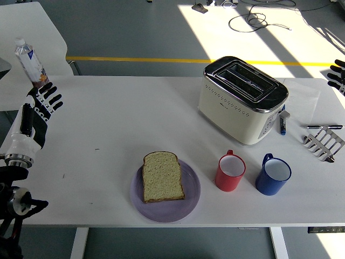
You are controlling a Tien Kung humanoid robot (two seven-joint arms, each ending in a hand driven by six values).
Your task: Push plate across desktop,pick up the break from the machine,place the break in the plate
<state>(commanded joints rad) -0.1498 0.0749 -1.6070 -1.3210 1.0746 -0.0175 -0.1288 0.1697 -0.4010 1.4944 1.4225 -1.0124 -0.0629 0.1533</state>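
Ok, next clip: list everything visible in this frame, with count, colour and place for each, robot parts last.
toaster: one, cream with chrome top, right of table centre, slots look empty
plate: one, lilac, near edge, centre
bread slice: one, tan, lying on the plate
red mug: one, right of the plate
blue mug: one, right of the red mug
toast rack: one, metal, far right
pen: one, dark, behind the rack
water bottle: one, clear, far left
table: one, white
left hand: black and white, fingers spread, left edge
right hand: black fingertips only, right edge
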